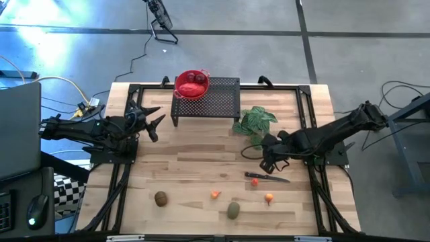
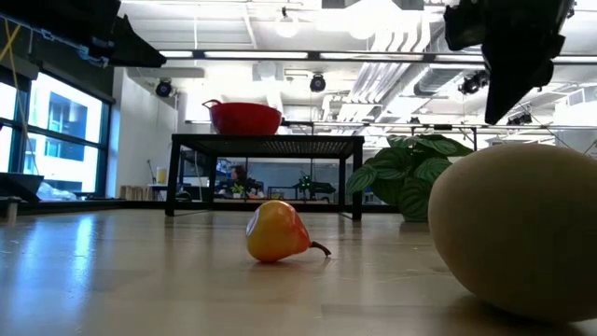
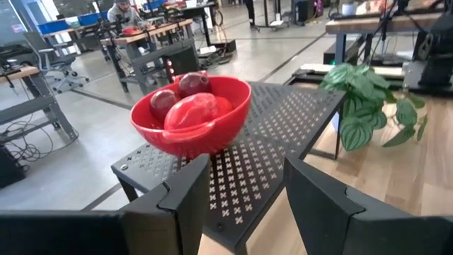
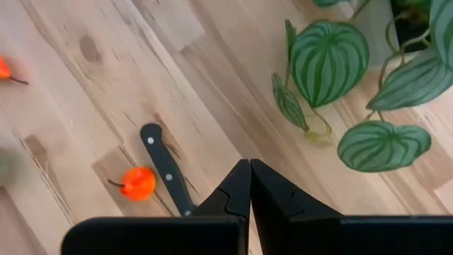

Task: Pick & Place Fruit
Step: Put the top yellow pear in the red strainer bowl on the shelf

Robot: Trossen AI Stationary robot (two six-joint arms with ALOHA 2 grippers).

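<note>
The left gripper (image 1: 156,121) hangs spread and empty, left of the red bowl (image 1: 192,85) on the far rack (image 1: 218,99) — three red fruits (image 3: 192,110) inside, seemingly. The right gripper (image 1: 267,165) — pressed together — hovers by the knife (image 1: 267,177). Five fruits (image 1: 232,210) lie along the near tabletop (image 1: 201,161).
</note>
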